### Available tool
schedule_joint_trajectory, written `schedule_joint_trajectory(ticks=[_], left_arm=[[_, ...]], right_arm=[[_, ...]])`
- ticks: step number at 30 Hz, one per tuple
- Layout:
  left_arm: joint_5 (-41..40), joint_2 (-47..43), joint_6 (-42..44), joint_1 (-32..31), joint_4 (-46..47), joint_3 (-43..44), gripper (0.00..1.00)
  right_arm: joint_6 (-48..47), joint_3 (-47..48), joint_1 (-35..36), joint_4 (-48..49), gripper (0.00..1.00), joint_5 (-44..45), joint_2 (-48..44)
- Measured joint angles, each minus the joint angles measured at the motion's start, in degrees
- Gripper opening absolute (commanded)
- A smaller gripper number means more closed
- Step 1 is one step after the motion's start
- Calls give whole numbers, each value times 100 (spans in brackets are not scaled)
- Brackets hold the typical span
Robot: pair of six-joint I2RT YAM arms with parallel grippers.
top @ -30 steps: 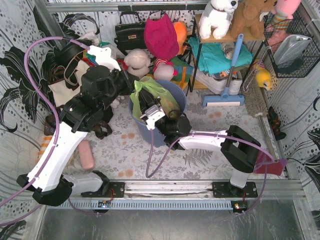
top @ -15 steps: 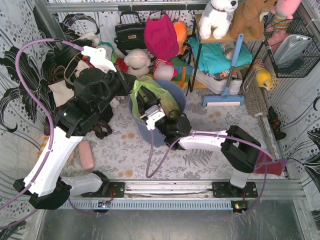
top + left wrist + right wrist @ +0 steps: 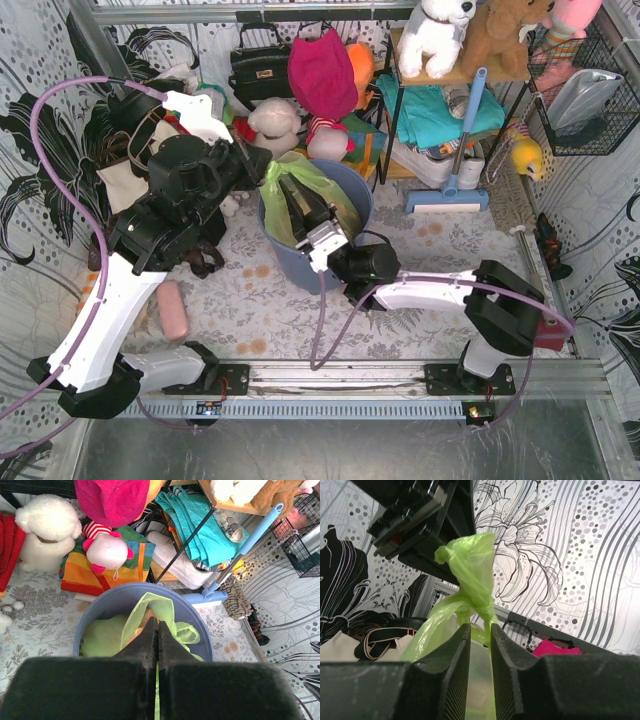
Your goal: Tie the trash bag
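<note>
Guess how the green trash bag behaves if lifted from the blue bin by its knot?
Likely floppy: the trash bag is thin see-through film, bunched and twisted at its knot. Probably light: it lies slack in the bin. Possibly slippery: the film looks glossy, so a tail could slide from a pinch.

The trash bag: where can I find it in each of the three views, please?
Top external: trash bag upper centre, inside the blue-grey bin.
Left wrist: lower centre, in the bin, a strip pinched by the left end effector.
Right wrist: centre, its twisted neck above the right end effector.
Shared landmark: the black left end effector at the bag's top.
</note>
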Motion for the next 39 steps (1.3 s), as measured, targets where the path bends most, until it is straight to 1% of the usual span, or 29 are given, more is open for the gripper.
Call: schedule_joint_trajectory(ticks=[4, 6, 11, 13, 14, 17, 19, 24, 32, 39], left_arm=[[7, -2, 0, 0, 81, -4, 0], [22, -2, 0, 0, 101, -7, 0], [90, -2, 0, 0, 122, -24, 0], [122, -2, 0, 0, 138, -26, 0], [133, -2, 0, 0, 140, -28, 0], [162, -4, 0, 0, 153, -42, 0], [177, -4, 0, 0, 166, -48, 0], [195, -4, 0, 0, 188, -50, 0], [219, -4, -2, 0, 208, -52, 0], [258, -4, -2, 0, 223, -55, 0]], right_arm=[[26, -310, 85, 4, 26, 13, -424], [48, -396, 114, 4, 29, -13, -636], [264, -402, 133, -142, 46, -122, -1051], [426, -280, 133, -505, 52, -155, -1158], [520, -170, 133, -752, 53, -166, -1187], [892, 190, 140, -1405, 47, -168, -1204], [1158, 354, 164, -1683, 46, -28, -1200], [1711, 452, 260, -1978, 43, 372, -1193], [2409, 365, 562, -2520, 42, 761, -1298], [2669, 337, 577, -2618, 41, 1051, -1303]])
